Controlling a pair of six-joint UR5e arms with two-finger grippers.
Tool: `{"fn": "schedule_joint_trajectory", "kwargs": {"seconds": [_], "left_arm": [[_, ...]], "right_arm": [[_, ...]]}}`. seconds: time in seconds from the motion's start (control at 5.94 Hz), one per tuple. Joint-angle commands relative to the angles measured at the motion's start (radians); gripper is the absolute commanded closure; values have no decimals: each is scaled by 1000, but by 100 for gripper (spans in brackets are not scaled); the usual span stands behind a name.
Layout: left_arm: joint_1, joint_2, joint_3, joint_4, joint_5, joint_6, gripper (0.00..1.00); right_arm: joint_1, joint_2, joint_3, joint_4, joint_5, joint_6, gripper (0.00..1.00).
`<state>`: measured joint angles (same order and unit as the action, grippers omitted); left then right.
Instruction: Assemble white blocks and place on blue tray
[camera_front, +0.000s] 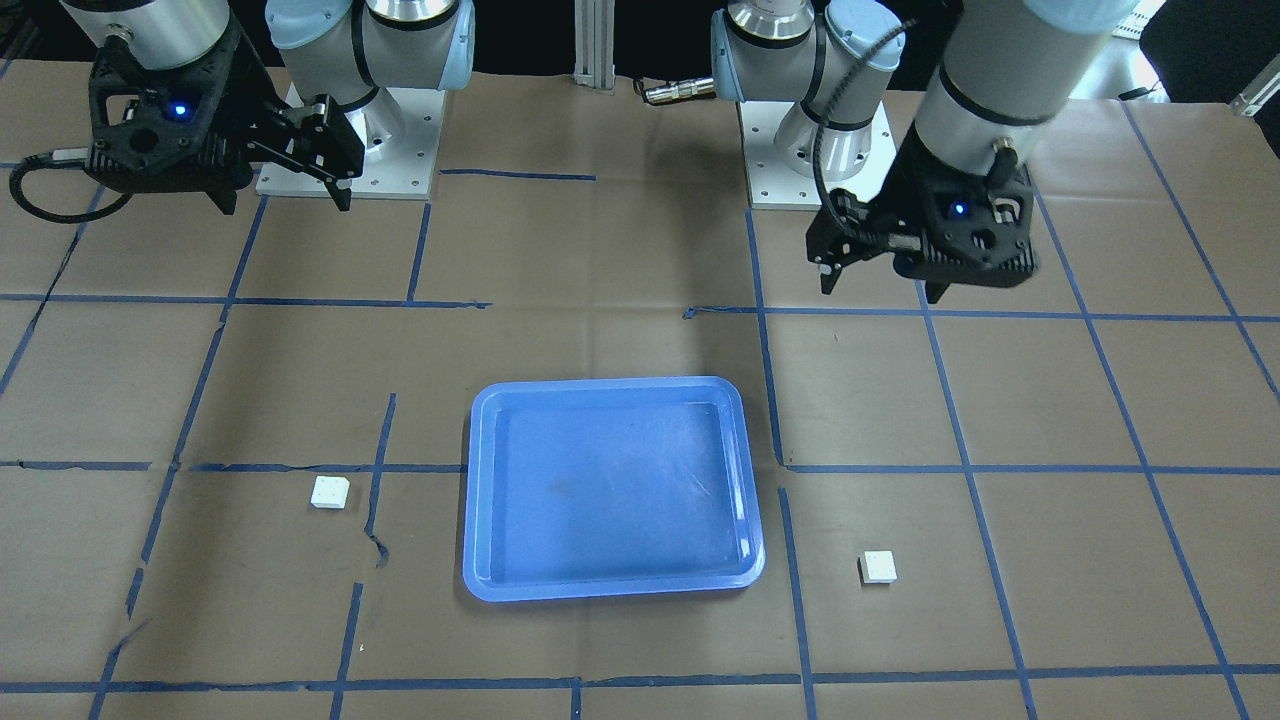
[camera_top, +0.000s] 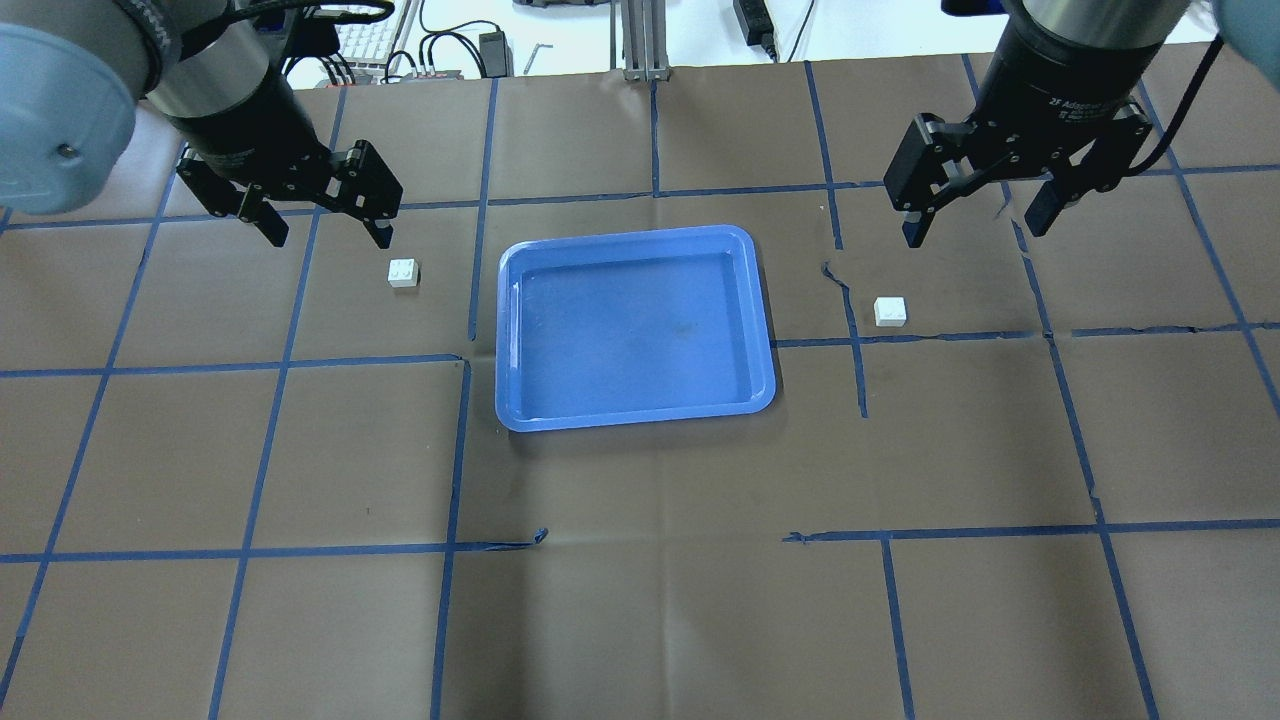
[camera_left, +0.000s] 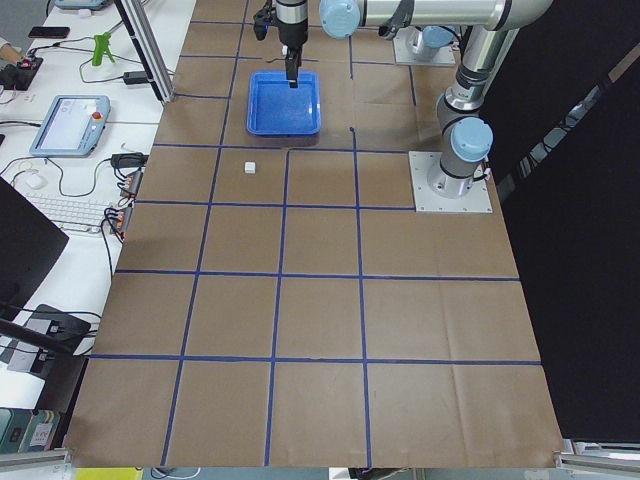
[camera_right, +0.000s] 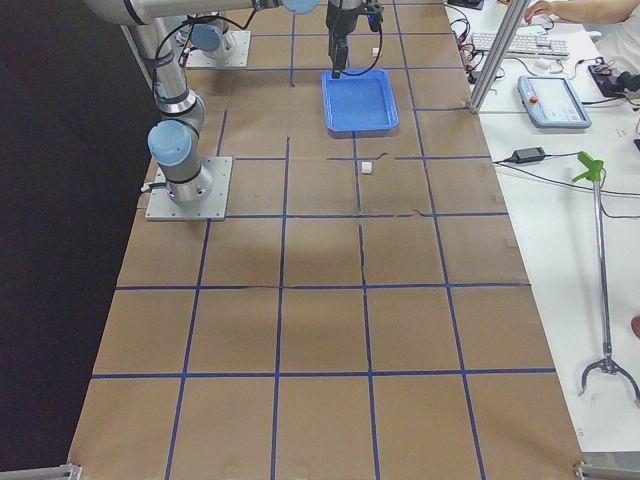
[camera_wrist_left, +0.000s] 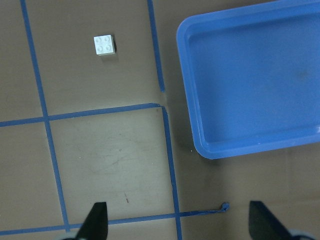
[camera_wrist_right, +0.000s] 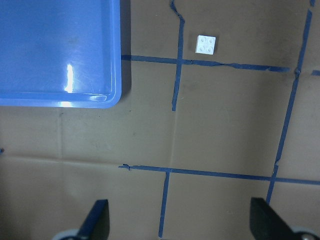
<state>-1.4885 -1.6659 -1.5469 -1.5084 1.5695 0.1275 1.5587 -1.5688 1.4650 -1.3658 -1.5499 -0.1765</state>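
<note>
The blue tray (camera_top: 505, 330) lies empty at the table's middle, also in the front view (camera_front: 478, 500). One white block (camera_top: 403, 272) lies on the table left of the tray, studs up. It shows in the left wrist view (camera_wrist_left: 103, 45) too. The other white block (camera_top: 890, 311) lies right of the tray and shows in the right wrist view (camera_wrist_right: 207, 44). My left gripper (camera_top: 325, 225) hangs open and empty above the table, on my side of the left block. My right gripper (camera_top: 975, 228) hangs open and empty on my side of the right block.
Brown paper with a grid of blue tape lines covers the table. The two arm bases (camera_front: 350, 150) (camera_front: 815, 160) stand at the robot's edge. A keyboard and cables (camera_top: 400, 40) lie past the far edge. An operator's desk with a tablet (camera_right: 555, 100) is beside the table.
</note>
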Motion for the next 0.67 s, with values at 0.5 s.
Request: {"fn": "schedule_joint_trajectory", "kwargs": {"seconds": [0.5], "left_arm": [[71, -395, 5, 461, -5, 62, 1]], "right_arm": [[-75, 74, -2, -120, -10, -967, 0]]}}
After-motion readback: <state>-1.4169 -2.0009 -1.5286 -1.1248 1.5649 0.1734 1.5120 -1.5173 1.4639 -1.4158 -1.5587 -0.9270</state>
